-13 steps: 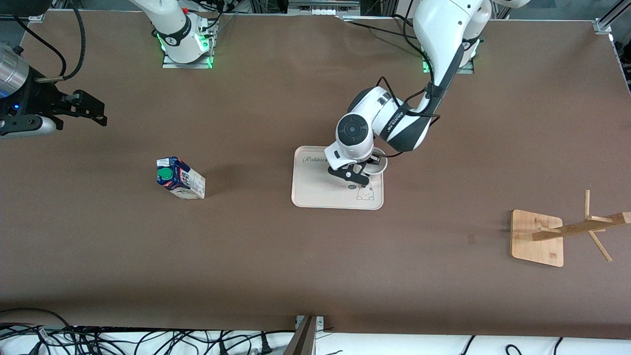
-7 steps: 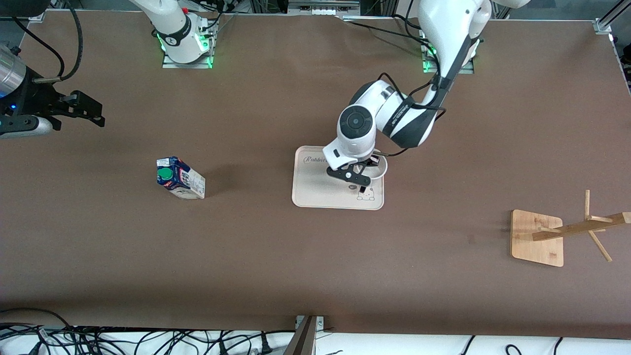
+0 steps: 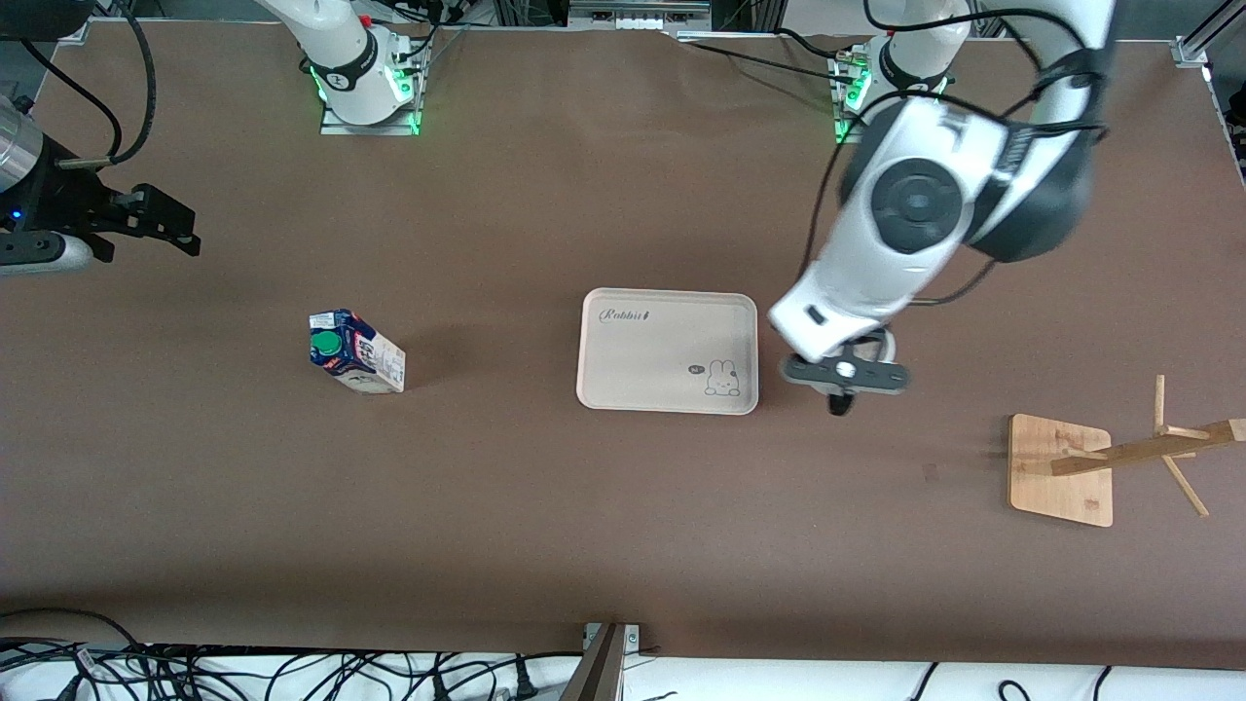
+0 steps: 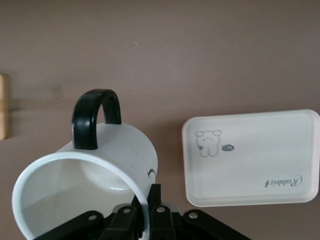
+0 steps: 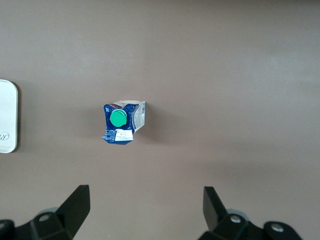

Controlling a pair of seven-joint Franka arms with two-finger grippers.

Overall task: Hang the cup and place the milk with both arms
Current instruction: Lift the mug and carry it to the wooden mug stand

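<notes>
Risk: left gripper (image 4: 145, 212) clamps only the cup (image 4: 87, 187) rim; a swing toward the rack (image 3: 1061, 470) (tray's (image 3: 623, 389) 4 o'clock) could slip it. Right gripper (image 5: 145, 210) waits spread over the milk (image 5: 121, 122).

The cup (image 4: 85, 175) was white with a black handle, the milk (image 3: 355, 352) dark blue and white with a green cap, the desk (image 3: 545, 506) brown.

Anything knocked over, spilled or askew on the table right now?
Nothing stands out. The milk stands upright, the tray lies flat, and the wooden rack stands on its base. The cup hangs tilted, pinched by its rim in the left gripper.
</notes>
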